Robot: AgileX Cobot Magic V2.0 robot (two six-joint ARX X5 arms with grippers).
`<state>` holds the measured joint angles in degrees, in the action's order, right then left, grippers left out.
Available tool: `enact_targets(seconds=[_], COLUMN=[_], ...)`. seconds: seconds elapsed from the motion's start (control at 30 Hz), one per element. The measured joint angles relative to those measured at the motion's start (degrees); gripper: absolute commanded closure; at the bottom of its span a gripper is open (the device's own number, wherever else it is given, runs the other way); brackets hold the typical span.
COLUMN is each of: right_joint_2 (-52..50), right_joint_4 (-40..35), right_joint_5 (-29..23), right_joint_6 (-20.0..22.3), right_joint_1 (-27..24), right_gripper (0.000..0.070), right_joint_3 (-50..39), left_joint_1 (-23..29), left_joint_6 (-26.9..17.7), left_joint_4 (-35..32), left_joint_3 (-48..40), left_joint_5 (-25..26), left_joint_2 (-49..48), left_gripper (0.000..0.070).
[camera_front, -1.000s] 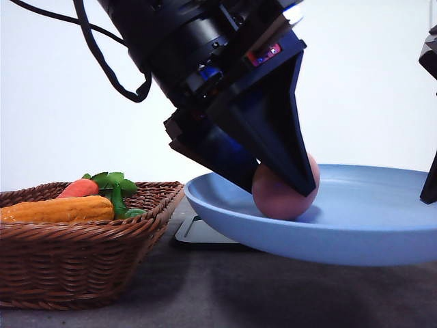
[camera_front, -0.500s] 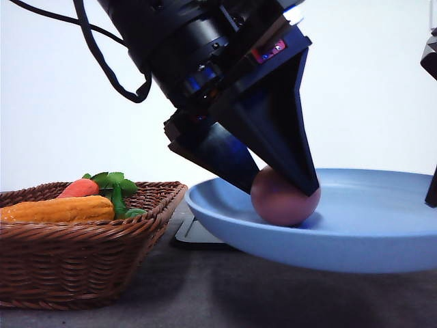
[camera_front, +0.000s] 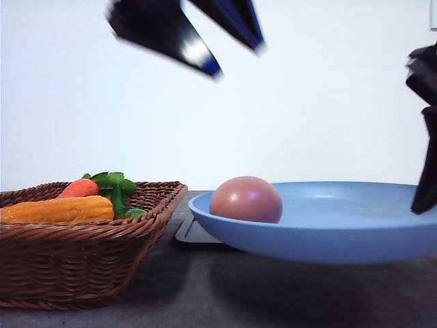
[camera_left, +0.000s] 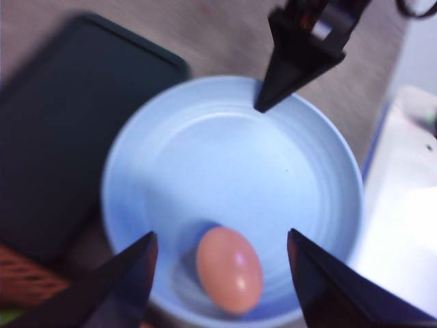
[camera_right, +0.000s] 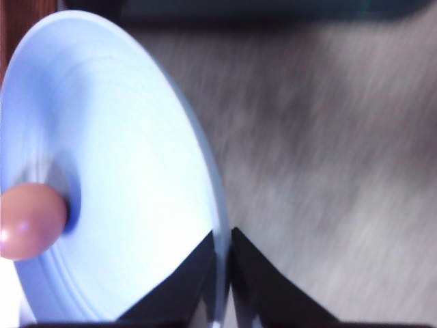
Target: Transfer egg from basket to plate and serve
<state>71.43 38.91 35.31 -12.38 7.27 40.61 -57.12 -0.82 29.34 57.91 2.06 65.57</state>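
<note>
The pinkish-brown egg lies free in the light blue plate, near its rim on the basket's side. In the left wrist view the egg lies on the plate below my open left gripper. From the front, that left gripper hangs blurred and high above the egg. My right gripper is shut on the plate's rim, with the egg on the far side. It holds the plate a little above the table. The wicker basket stands at the left.
An orange corn cob and a carrot with green leaves lie in the basket. A flat black tray lies on the dark table between basket and plate, partly under the plate. The right arm stands at the right edge.
My left gripper has let go of the egg, opened and risen well above the plate. The egg has rolled slightly toward the basket side. The plate has sunk slightly.
</note>
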Motion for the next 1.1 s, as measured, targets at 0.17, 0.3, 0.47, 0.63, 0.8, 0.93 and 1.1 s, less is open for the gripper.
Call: enact_targets(seconds=[0.17,0.3,0.47,0.63,0.8,0.93,1.1], right_joint_2=[7.57,14.56,22.99,30.05,33.2,34.2,34.5], right_joint_4=[-2.45,-3.64,-6.24,-10.74,-12.92,-13.0,-13.34], right_joint_5=[-0.02,0.0,-0.11,-0.37,-0.35,-0.63,-2.11], right_joint_6=[0.0,0.0,-0.07,-0.07,-0.1,-0.93,-1.46], right_joint_1=[-1.84,-2.68,-3.49,-3.55,-3.55,-3.55,-3.53], right_gripper=[0.07,0.07,0.07,0.07,0.07,0.0697,0.05], right_joint_3=[6.52,13.45,20.15,24.12,24.3,24.3,24.3], left_joint_1=[0.0,0.0,0.0,0.0,0.0,0.0,0.0], left_joint_6=[0.14,0.33,1.15,1.73,3.27,3.94,4.65], left_joint_4=[2.31,4.1,5.61,5.79,6.51,7.32,7.89], left_joint_3=[0.0,0.0,0.0,0.0,0.0,0.0,0.0], left_joint_5=[-6.1,-9.59,-11.14,-11.15,-11.16,-11.16,-11.16], left_joint_2=[-11.12,-18.21,-24.55,-28.21,-29.09,-28.64,-28.0], left_gripper=[0.0307,0.0307,0.0307,0.0309,0.0309,0.0309,0.0309])
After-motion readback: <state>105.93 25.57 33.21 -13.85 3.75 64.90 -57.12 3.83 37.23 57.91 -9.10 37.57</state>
